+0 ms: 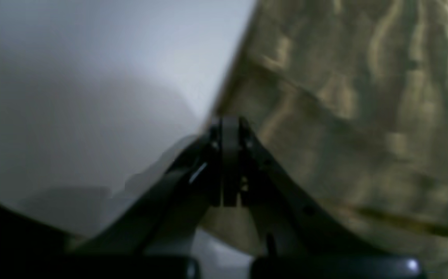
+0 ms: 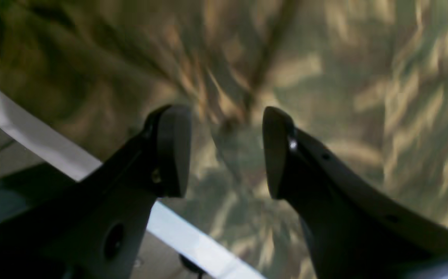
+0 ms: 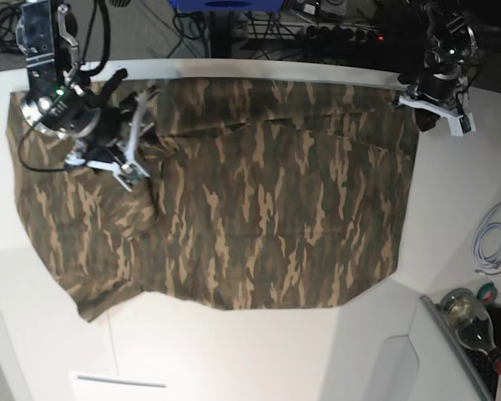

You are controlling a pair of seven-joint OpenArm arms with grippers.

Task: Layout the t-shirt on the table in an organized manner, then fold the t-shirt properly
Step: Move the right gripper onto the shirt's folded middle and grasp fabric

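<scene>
The step in hand looks like spreading the t-shirt [image 3: 234, 200] flat before any fold. To do it well, each arm should take a firm bite of hem or corner, then draw outward evenly so the cloth lies smooth without bunching.

In the base view, the left pincer [image 3: 417, 104] sits at about 2 o'clock, at the shirt's far corner. In its wrist view the left pincer [image 1: 230, 128] has its jaws pressed together right at the cloth's edge; whether fabric is pinched between them cannot be told. The right pincer [image 2: 226, 151], at 10 o'clock, hovers half open over the fabric, holding nothing.

The shirt is camouflage in olive, brown, tan and black. It covers most of the white surface [image 3: 259, 351], mostly flat, with a raised ridge near the right arm and a ragged near edge.
</scene>
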